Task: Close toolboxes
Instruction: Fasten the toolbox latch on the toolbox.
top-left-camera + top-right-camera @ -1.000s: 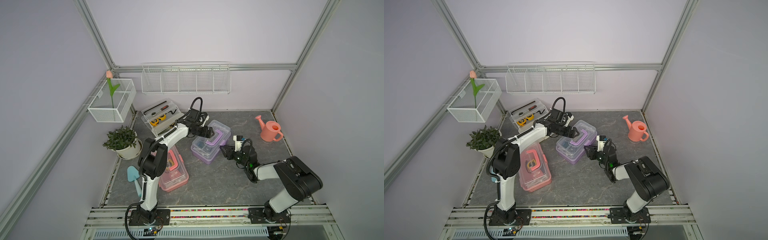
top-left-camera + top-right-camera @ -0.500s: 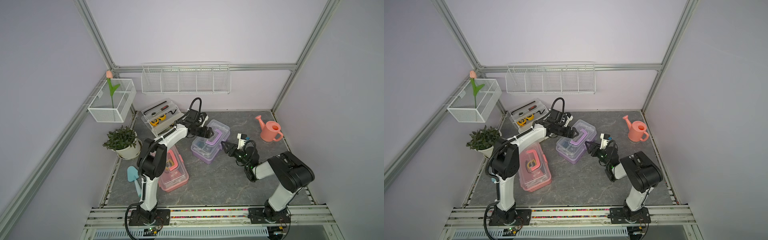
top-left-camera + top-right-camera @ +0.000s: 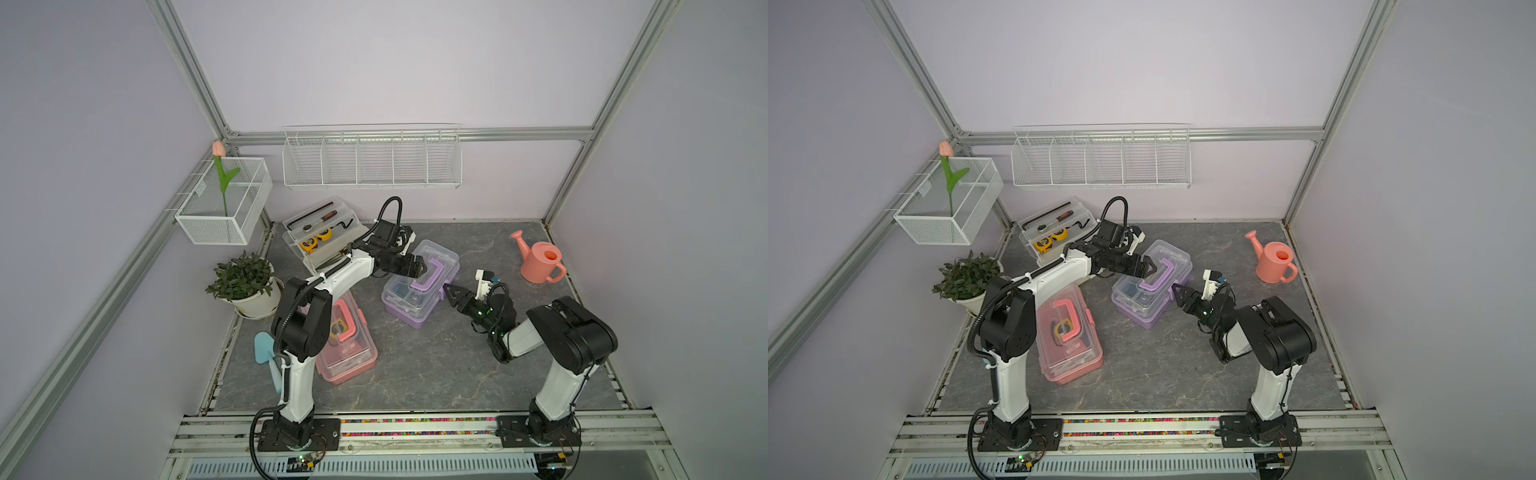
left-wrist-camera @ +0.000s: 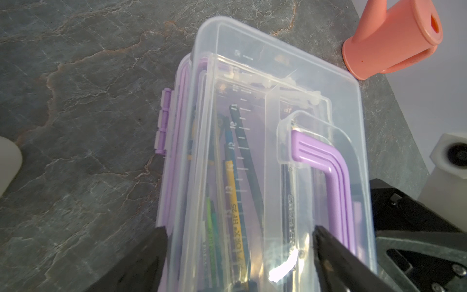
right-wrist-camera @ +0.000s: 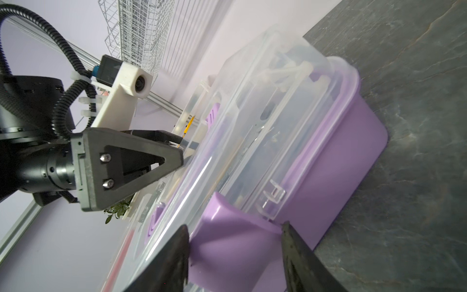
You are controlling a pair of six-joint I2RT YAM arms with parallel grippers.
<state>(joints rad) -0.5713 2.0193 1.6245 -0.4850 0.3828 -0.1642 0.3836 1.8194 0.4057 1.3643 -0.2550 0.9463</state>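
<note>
The purple plastic toolbox with clear lid (image 3: 415,300) lies mid-table, long front side facing the right arm. Its purple latch (image 5: 235,225) sits between the right gripper's (image 3: 448,296) parted, empty jaws; the left gripper (image 3: 423,267) straddles the lid, spread wide.

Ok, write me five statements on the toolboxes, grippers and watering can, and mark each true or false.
1. The pink toolbox has its lid down. True.
2. The left gripper hovers over the pink toolbox. False: it is at the purple toolbox, over its clear lid, jaws open.
3. The right gripper has its jaws either side of the purple toolbox's front latch. True.
4. The watering can lies tipped over beside the pink toolbox. False: it stands upright at the far right, apart from every toolbox.
5. The white toolbox stands open with tools showing. True.
</note>
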